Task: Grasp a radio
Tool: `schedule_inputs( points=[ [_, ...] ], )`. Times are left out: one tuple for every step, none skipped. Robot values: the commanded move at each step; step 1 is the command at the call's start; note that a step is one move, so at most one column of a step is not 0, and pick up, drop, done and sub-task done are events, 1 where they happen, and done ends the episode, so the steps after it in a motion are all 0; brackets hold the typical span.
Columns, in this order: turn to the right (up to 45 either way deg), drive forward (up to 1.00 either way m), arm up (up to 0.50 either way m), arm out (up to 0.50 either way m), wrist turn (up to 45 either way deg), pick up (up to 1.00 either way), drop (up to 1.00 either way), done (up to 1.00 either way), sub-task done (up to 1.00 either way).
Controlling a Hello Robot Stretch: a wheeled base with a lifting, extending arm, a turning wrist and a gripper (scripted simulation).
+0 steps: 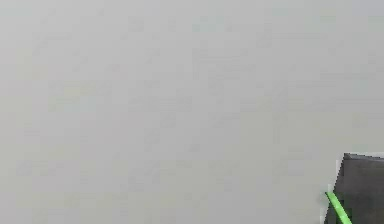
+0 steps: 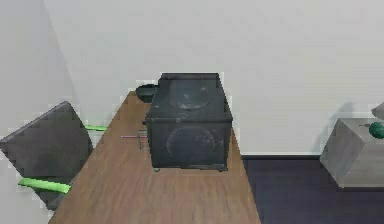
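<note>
Arm side view: dark radio (image 2: 188, 120) on table (image 2: 120, 190).
Bowl (image 2: 147, 92) behind it, contents hidden; end effector state unclear.

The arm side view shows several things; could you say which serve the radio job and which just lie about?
For the job: dark boxy radio; wooden table under it.
Lying about: dark bowl behind it; grey cabinet bearing a green thing.
</note>
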Motion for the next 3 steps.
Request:
schedule_inputs(
  points=[
    [0.0,0.0,0.5,0.0,0.0,0.0,0.0,0.0,0.0],
    [0.0,0.0,0.34,0.0,0.0,0.0,0.0,0.0,0.0],
    [0.0,0.0,0.0,0.34,0.0,0.0,0.0,0.0,0.0]
  ],
)
